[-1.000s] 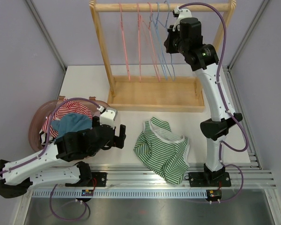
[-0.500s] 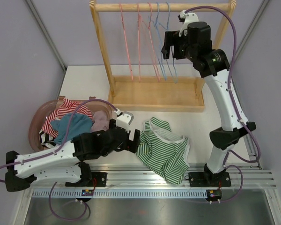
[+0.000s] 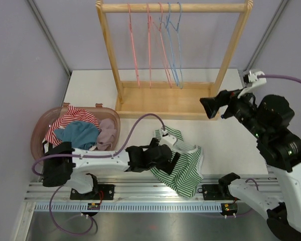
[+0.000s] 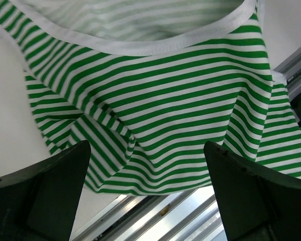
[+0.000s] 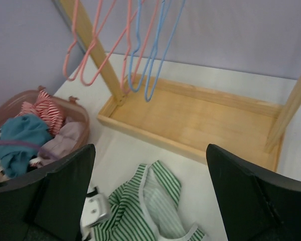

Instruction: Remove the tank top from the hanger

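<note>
Two pincers, both spread wide: left pincer point(image 4: 146, 150) hovers over green-and-white striped fabric tank top point(image 3: 183, 168), lower centre on white counter point(image 3: 90, 90); right pincer point(image 3: 208, 107), mid-right, holds nothing.

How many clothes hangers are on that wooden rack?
5. All hang bare on the wooden rack's top bar: three pink hangers on the left, two blue hangers just right of them. They bunch closely, so another could be hidden.
</note>
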Motion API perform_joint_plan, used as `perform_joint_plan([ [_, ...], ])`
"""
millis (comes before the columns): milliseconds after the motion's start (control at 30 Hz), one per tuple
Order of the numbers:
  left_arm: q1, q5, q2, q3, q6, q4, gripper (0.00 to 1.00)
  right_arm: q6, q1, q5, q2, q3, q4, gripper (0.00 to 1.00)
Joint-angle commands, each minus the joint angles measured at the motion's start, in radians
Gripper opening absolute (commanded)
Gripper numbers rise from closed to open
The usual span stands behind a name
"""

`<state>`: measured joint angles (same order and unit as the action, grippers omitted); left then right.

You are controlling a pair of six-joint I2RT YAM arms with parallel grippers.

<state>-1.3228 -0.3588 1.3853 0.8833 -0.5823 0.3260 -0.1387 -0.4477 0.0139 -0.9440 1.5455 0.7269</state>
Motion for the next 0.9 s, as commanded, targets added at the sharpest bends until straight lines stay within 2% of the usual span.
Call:
perform_joint_plan([
  [0, -0.006, 0.06, 0.119, 0.086, 0.012, -0.142, 0.99, -0.051, 0.003, -0.207, 0.103, -0.122, -0.086, 0.99],
  [133, -0.006, 0.087, 0.251, 0.158, 0.024, -0.166, 0.99, -0.099, 0.003, -0.322, 0.181, -0.22, -0.109, 1.0],
  [267, -0.006, 0.067, 0.385, 0.189, 0.003, -0.15, 0.99, -0.094, 0.003, -0.393, 0.227, -0.239, -0.08, 0.99],
  [333, -0.006, 0.075, 0.452, 0.198, -0.01, -0.137, 0.93, -0.094, 0.003, -0.404, 0.247, -0.245, -0.076, 0.99],
  [400, -0.009, 0.087, 0.481, 0.206, -0.017, -0.134, 0.76, -0.096, 0.003, -0.414, 0.29, -0.269, -0.101, 0.99],
  [433, -0.012, 0.092, 0.495, 0.201, -0.019, -0.14, 0.63, -0.102, 0.003, -0.416, 0.307, -0.292, -0.113, 0.99],
  [467, -0.013, 0.093, 0.501, 0.194, -0.019, -0.143, 0.39, -0.104, 0.003, -0.422, 0.33, -0.3, -0.127, 0.99],
  [567, -0.015, 0.09, 0.491, 0.184, -0.031, -0.133, 0.0, -0.105, 0.003, -0.427, 0.373, -0.312, -0.132, 0.99],
  [733, -0.015, 0.025, 0.358, 0.114, -0.054, -0.094, 0.0, -0.09, 0.004, -0.422, 0.418, -0.295, -0.11, 0.99],
  [867, -0.012, -0.132, 0.157, 0.088, -0.079, 0.029, 0.0, -0.082, 0.003, -0.42, 0.445, -0.289, -0.09, 1.0],
])
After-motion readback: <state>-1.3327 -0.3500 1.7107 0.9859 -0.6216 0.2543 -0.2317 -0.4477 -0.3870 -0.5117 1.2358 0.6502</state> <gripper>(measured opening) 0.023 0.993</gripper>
